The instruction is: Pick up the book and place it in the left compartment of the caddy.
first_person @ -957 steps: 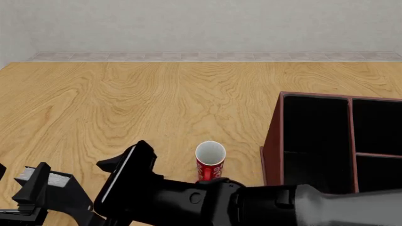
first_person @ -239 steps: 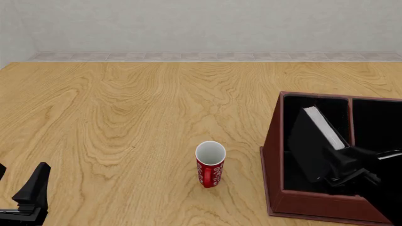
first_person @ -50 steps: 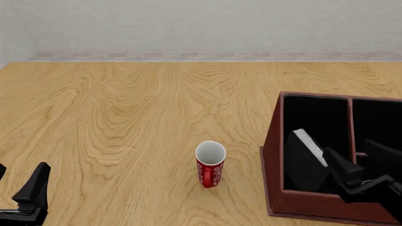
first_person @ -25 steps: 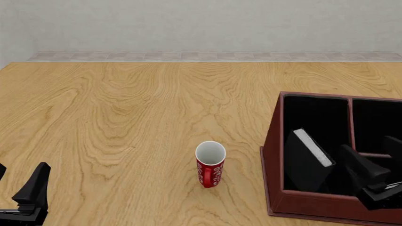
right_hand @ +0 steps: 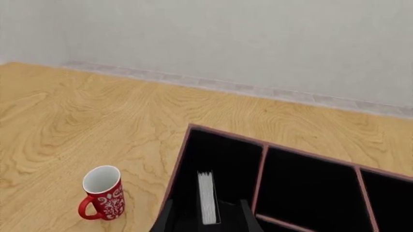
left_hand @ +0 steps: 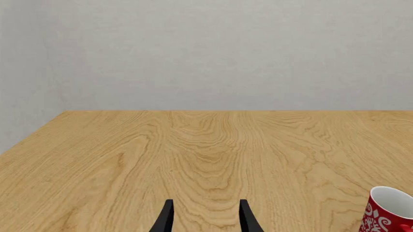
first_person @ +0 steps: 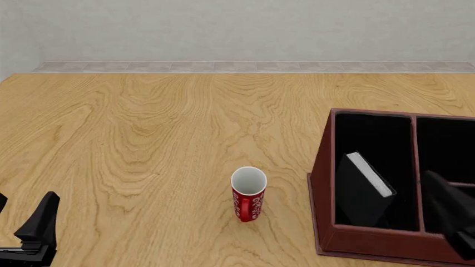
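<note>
Book [first_person: 364, 189] bottom hidden inside caddy [first_person: 324, 189]

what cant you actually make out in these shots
- Foot of the book: front view, behind the caddy near wall; how it rests in the left compartment can't be told.
- Right gripper: right wrist view shows only the fingertips at the edge; front view cuts it off at the corner.
- Left gripper: finger bases cut off by the left wrist view's edge.
- Mug: partly cropped there.
</note>
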`<action>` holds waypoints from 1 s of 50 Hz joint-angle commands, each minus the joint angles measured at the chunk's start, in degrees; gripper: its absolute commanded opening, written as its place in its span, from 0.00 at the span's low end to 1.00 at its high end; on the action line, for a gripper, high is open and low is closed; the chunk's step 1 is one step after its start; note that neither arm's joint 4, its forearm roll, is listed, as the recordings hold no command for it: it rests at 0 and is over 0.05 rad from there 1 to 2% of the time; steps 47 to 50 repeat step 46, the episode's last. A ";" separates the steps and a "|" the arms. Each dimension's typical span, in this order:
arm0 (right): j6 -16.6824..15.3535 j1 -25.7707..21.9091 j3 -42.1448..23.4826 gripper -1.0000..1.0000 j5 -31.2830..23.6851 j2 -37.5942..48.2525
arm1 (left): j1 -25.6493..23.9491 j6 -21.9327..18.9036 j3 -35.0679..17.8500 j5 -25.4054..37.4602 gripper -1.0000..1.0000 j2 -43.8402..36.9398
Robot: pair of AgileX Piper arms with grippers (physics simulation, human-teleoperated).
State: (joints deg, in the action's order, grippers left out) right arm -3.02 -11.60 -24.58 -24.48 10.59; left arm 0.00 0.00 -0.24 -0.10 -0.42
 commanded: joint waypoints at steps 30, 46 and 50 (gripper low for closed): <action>0.24 -0.16 -9.76 1.00 -6.50 -2.46 | 0.00 0.00 0.00 0.00 1.00 0.00; 0.23 -0.20 -15.01 1.00 -8.45 -2.32 | 0.00 0.00 0.00 0.00 1.00 0.00; 0.23 -0.20 -15.01 1.00 -8.45 -2.32 | 0.00 0.00 0.00 0.00 1.00 0.00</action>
